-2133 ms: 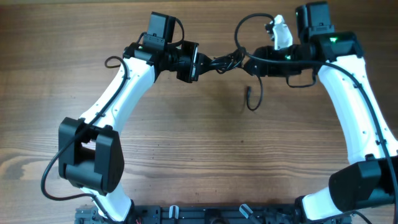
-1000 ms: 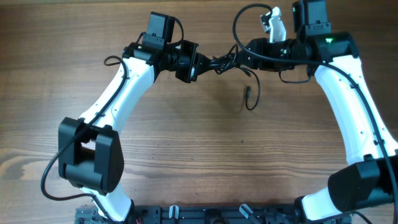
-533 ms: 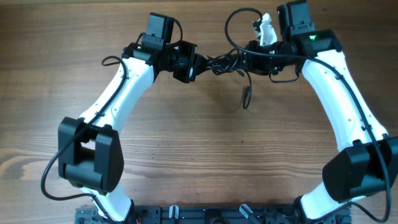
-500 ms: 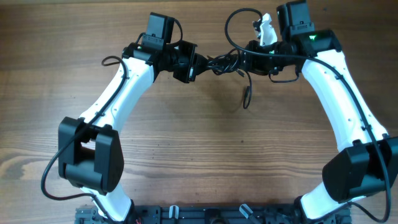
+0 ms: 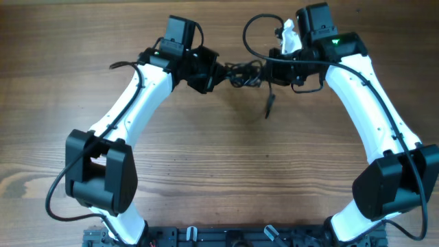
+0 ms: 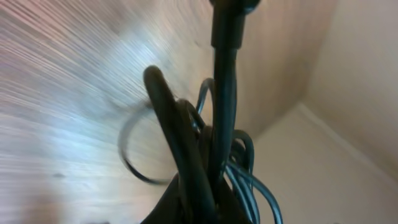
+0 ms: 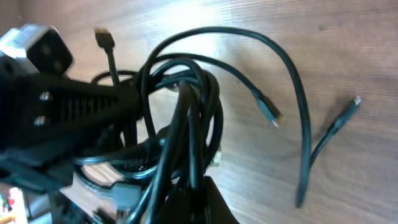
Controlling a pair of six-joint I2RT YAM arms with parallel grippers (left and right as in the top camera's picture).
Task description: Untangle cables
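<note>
Cables (image 7: 186,118) with gold-tipped plug (image 7: 273,117), right wrist view only

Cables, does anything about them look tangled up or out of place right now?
Yes. The cables are a tight knot bunched between the left tool and right tool, both shut on it. A loose plug end trails out on the near side. No damage shows.

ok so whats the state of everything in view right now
cables: tangled in one knot, strung between both grippers
plug end: trailing free of the knot, not gripped
left gripper: shut on the cables
right gripper: shut on the cables
</note>
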